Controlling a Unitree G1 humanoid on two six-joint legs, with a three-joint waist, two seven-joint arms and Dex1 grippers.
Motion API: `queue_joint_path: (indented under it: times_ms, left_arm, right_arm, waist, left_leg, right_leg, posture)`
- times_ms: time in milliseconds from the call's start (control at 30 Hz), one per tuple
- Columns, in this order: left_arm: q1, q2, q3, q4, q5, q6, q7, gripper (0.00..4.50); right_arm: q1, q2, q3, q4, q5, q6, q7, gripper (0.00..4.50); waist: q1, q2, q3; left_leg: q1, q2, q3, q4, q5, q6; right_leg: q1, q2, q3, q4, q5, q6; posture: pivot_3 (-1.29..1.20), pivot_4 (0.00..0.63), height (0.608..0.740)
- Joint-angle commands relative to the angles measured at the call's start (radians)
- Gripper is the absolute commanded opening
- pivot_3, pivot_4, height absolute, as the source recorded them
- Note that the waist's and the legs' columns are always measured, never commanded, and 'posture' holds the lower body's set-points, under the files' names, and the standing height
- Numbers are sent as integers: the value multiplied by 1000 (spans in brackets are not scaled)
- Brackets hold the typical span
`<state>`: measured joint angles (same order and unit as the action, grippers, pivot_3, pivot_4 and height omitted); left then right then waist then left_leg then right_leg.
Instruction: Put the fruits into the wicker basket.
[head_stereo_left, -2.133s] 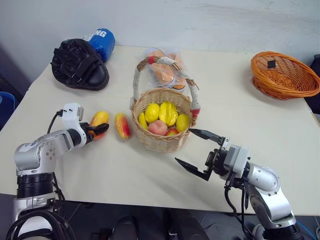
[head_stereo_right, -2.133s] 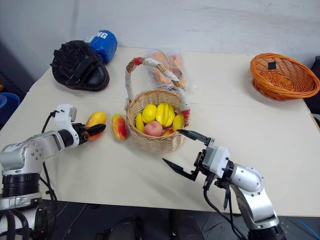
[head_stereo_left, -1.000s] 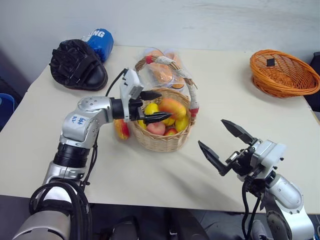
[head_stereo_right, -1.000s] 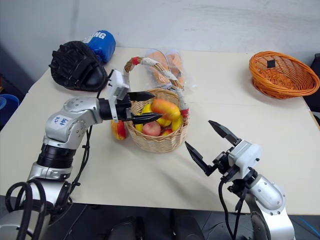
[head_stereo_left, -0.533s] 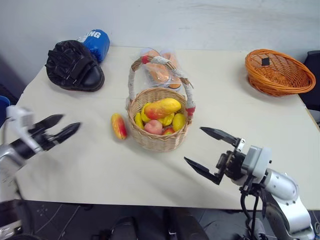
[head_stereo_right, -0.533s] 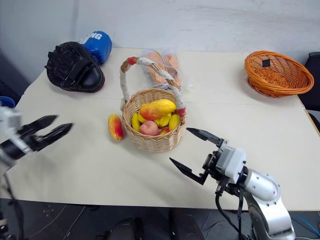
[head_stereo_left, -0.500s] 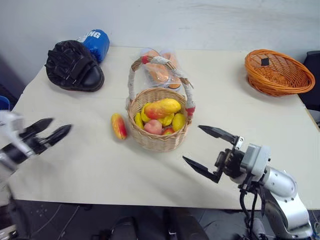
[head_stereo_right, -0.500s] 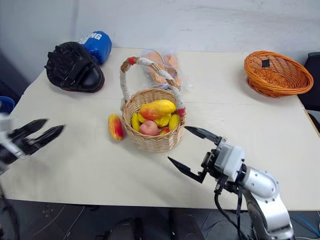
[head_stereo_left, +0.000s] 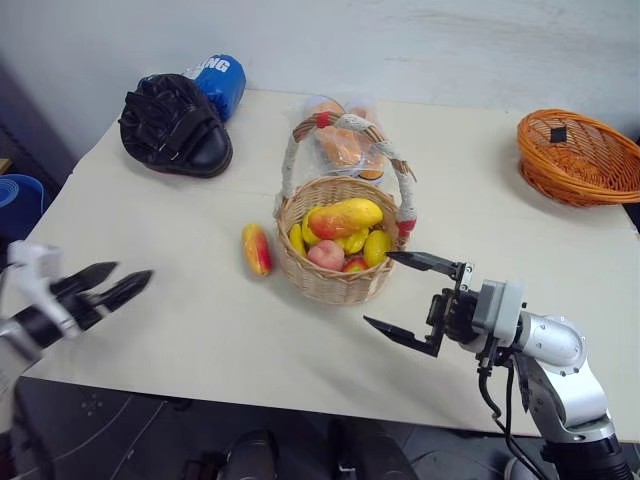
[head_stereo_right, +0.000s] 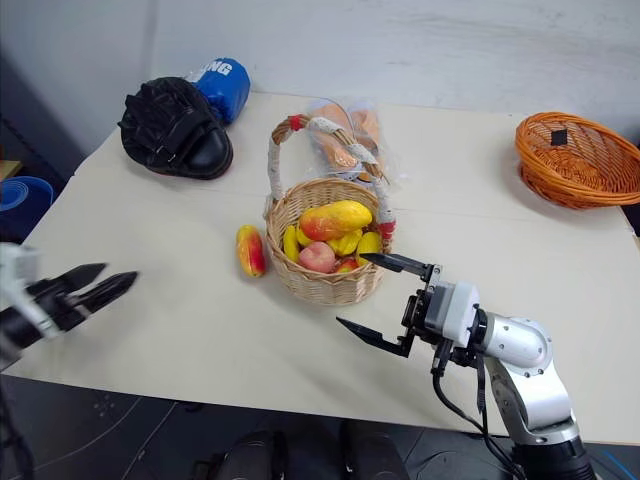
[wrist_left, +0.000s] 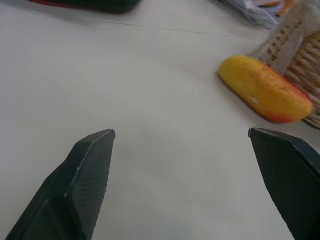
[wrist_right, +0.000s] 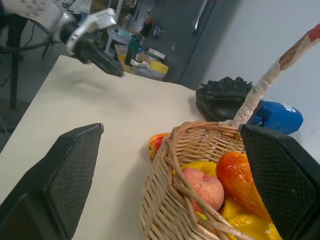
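You are looking down over a pale table (head_stereo_left: 200, 330). Near its middle stands the wicker basket (head_stereo_left: 335, 280), round and tan, with a tall arched handle (head_stereo_left: 345, 135) wrapped white with red ends. Inside it lie a pink-red peach (head_stereo_left: 326, 254) and one yellow-orange mango (head_stereo_left: 348, 214) resting on top of some smaller yellow fruits. The second mango (head_stereo_left: 257, 248) lies on the table just beside the basket's wall, on the robot's left, apart from both grippers. Your left gripper (head_stereo_left: 108, 290) hovers low near the table's left front edge, well apart from that mango, jaws spread and empty. Your right gripper (head_stereo_left: 410, 297) hangs just in front of the basket on its right side, jaws wide apart, holding nothing. Behind the basket sits a plastic-wrapped pack of orange pieces (head_stereo_left: 340, 145); a black boxing pad (head_stereo_left: 175, 125) and a blue glove (head_stereo_left: 222, 80) lie at the far left, and a shallow orange basket (head_stereo_left: 578, 158) at the far right. The loose mango looks smooth, fairly firm and probably a little slippery, though its skin is hard to judge. Take it across its narrow middle, jaws on the long sides, with gentle pressure so it neither rolls nor bruises.
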<state>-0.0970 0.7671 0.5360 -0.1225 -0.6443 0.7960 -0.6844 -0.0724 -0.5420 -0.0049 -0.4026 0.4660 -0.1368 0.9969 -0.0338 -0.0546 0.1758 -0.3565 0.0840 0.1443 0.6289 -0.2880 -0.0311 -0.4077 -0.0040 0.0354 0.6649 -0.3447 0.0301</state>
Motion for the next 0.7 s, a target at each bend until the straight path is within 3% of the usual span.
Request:
queue_joint_path:
  times_ms: [33,233,400,533,700]
  left_arm:
    - [-87,28,-175,-83,56,-25,-14,4488]
    - [-246,-63,-343,-40,106,29,71,4488]
    - [-302,-141,-374,-43,128,154,209,4488]
    - [-318,-187,-429,4,200,119,266,4488]
    - [-371,-304,-425,63,180,124,285,4488]
  right_arm:
    - [14,6,-7,-27,14,-21,-3,4500]
    - [46,11,-12,-40,-6,-33,-27,4500]
    - [82,16,-21,-62,-10,-33,-64,4500]
    - [108,26,-13,-76,-10,-34,-88,4500]
    - [104,32,4,-73,-20,-35,-94,4500]
  waist:
    - [-1,0,0]
    - [-20,2,1]
    - [-21,2,1]
    - [-21,2,1]
    - [-15,2,1]
  left_leg:
    - [0,0,0,0,0,0]
    - [0,0,1,0,2,-5]
    - [-1,0,1,1,3,-5]
    - [-1,0,0,2,3,-6]
    - [0,-1,0,5,4,-5]
  right_leg:
    - [0,0,0,0,0,0]
    - [0,1,1,0,0,1]
    - [-1,2,2,1,-1,3]
    - [-1,2,2,2,-1,3]
    - [0,1,2,5,0,4]
  posture:
    - [0,150,740]
    - [0,150,740]
    - [0,150,740]
    - [0,150,740]
    - [0,150,740]
